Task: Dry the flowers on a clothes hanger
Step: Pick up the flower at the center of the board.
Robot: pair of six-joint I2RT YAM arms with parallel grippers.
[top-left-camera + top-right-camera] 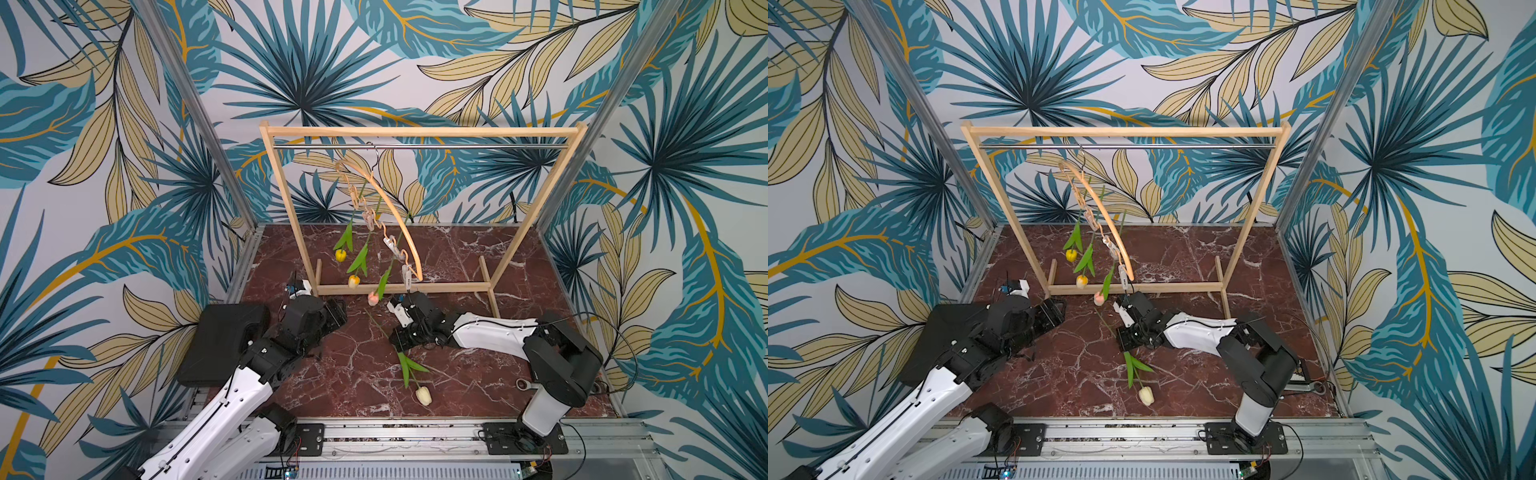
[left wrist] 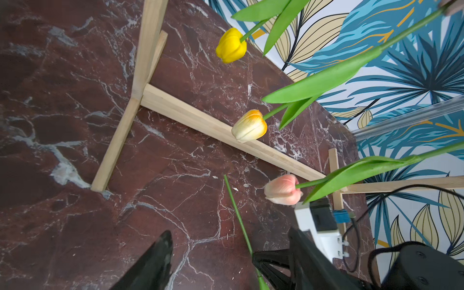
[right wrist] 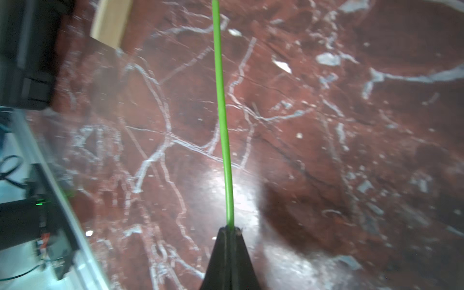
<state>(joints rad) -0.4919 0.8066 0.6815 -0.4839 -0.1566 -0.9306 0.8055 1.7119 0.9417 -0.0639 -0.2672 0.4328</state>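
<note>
Three of the flowers hang head down from the clothes hanger (image 1: 398, 212), which is hooked on the metal rail (image 1: 457, 146) of a wooden rack (image 1: 419, 131) in the middle of both top views. The hanger is tilted, so its small clips go down in a row towards the lower right. The yellow tulip (image 1: 340, 255) is the highest and most to the left. The orange-yellow tulip (image 1: 353, 281) is below it, and the pink tulip (image 1: 373, 297) is the lowest, with its head near the lower bar of the rack. Each one has a thin green stem, long pointed leaves and a closed head. The white tulip (image 1: 423, 395) is not on the hanger — it lies on the table in the lower centre of the frame, its head towards the lower edge and its stem going up and to the left. The right gripper (image 3: 229, 229) is clamped on this stem; in the right wrist view the jaws are pressed together around it. The left gripper (image 2: 229, 232) is left of centre, near the left foot of the rack, with its jaws apart and holding nothing. The table (image 1: 478, 257) is dark red marble with white veins, and the walls (image 1: 299, 62) around it carry a print of big blue and beige leaves.
</note>
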